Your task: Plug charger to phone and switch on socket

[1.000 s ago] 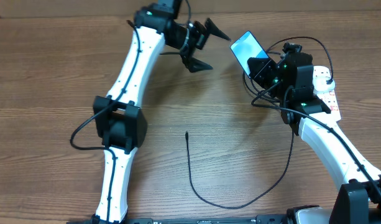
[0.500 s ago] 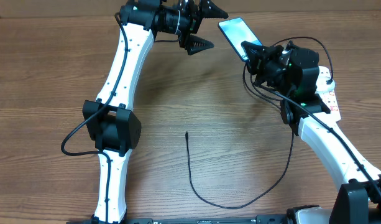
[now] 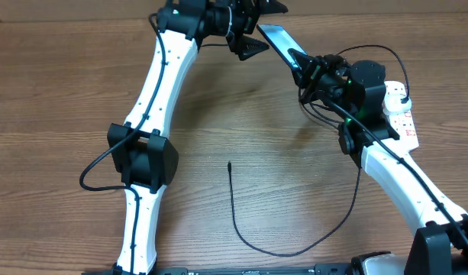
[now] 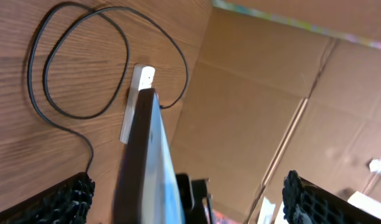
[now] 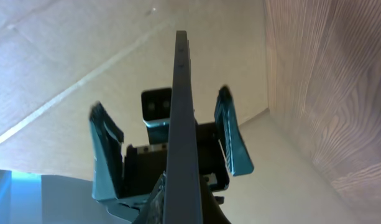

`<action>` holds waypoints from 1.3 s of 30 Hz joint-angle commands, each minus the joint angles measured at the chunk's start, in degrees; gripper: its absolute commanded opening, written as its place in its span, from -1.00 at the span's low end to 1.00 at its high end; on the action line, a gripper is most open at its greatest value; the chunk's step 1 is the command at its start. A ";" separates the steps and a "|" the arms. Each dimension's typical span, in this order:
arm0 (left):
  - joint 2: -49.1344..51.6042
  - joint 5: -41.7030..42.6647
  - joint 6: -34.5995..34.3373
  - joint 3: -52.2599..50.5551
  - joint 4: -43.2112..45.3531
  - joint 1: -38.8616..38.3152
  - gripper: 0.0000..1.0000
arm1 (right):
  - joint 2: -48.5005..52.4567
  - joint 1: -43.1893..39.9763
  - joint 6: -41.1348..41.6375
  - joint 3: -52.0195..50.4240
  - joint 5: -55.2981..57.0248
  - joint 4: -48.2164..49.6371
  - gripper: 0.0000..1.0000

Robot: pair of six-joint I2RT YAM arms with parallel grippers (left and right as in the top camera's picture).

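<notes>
While the brown wood-grain counter fills the overhead view, the white left arm with black joints reaches up toward 12 o'clock. The matching right arm comes in from 5 o'clock toward 1 o'clock. Partly covered by the right arm, the white elongated socket strip with red markings lies at 3 o'clock. The slim smartphone with a light blue screen is off the counter at about 1 o'clock, tilted on edge. Its lower end is clamped in the right gripper. Its upper end sits between the widely parted fingers of the left gripper. In the right wrist view, those fingers stand clear on either side of the phone's thin edge. The long thin black charger cable lies loose on the counter. It curves from its small plug tip near the centre down toward 6 o'clock, then up toward 4 o'clock under the right arm. The tip is well apart from the phone. The switches cannot be made out.
</notes>
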 commanded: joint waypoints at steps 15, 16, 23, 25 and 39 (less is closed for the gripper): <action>-1.75 -8.02 -3.54 1.27 0.22 -2.10 0.35 | -0.57 1.27 1.42 1.68 1.42 3.15 -0.92; -1.75 -8.26 -3.52 1.27 0.20 -2.23 0.27 | -0.57 1.31 1.42 1.68 1.44 3.15 -0.92; -1.75 -8.63 -3.52 1.29 0.22 -3.19 -0.10 | -0.57 1.57 1.40 1.68 1.42 3.15 -0.92; -1.75 -9.18 -3.50 1.27 0.20 -3.56 -0.12 | -0.57 1.77 1.29 1.68 1.66 3.15 -0.92; -1.75 -9.77 -3.52 1.27 0.22 -4.42 -0.92 | -0.57 1.79 1.20 1.68 1.86 3.13 -0.92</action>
